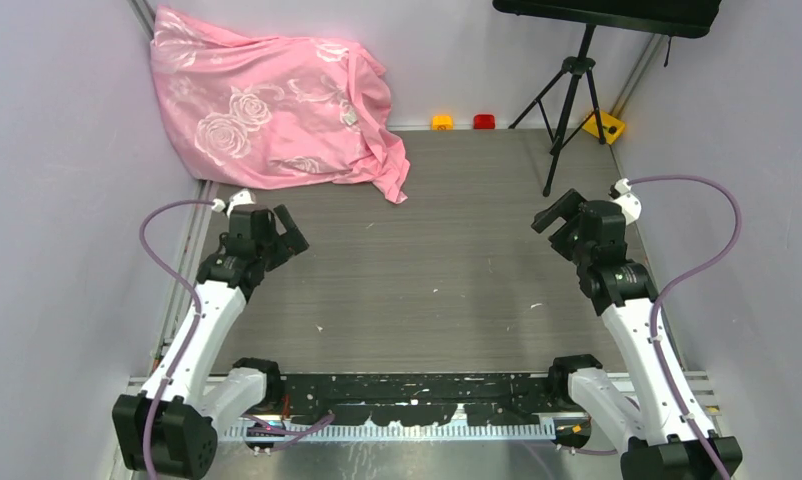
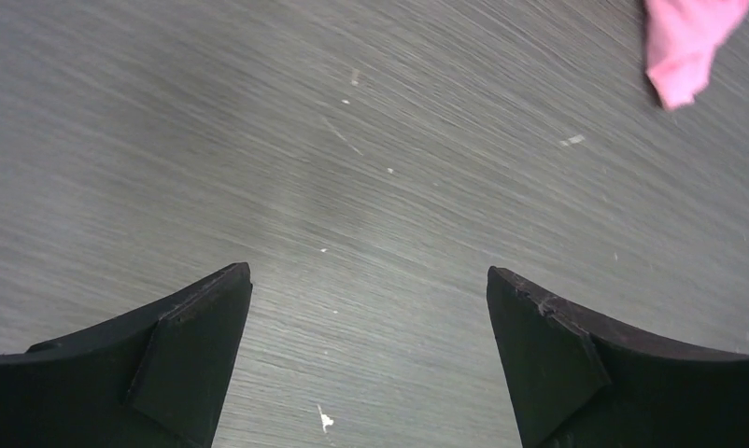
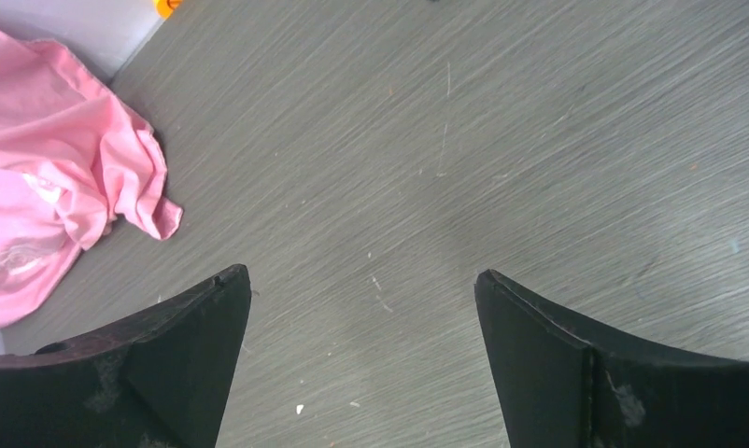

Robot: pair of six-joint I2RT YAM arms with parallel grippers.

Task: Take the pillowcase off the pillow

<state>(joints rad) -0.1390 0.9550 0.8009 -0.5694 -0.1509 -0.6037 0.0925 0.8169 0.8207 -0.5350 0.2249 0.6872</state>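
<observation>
While both arms hang over the grey table (image 1: 437, 280), top view has the pink pillowcase (image 1: 277, 110) bunched in the 11 o'clock corner, a tripod (image 1: 567, 110) at 1 o'clock, orange block (image 1: 442, 122) and red block (image 1: 484, 121) between them. Left wrist: left gripper (image 2: 369, 275) spread wide, empty, pillowcase tip at 1 o'clock. Right wrist: right gripper (image 3: 362, 275) gaping too, pillowcase at 9 o'clock.

The left white-and-black arm (image 1: 202, 325) leans forward from its base, elbow bent, wrist tipped down. Its black two-finger left hand (image 1: 293, 232) (image 2: 369, 280) hangs with fingers spread wide, gripping nothing. The right white-and-black arm (image 1: 642, 335) mirrors that pose, and its black two-finger right hand (image 1: 558, 212) (image 3: 363, 277) is spread just as wide.
</observation>
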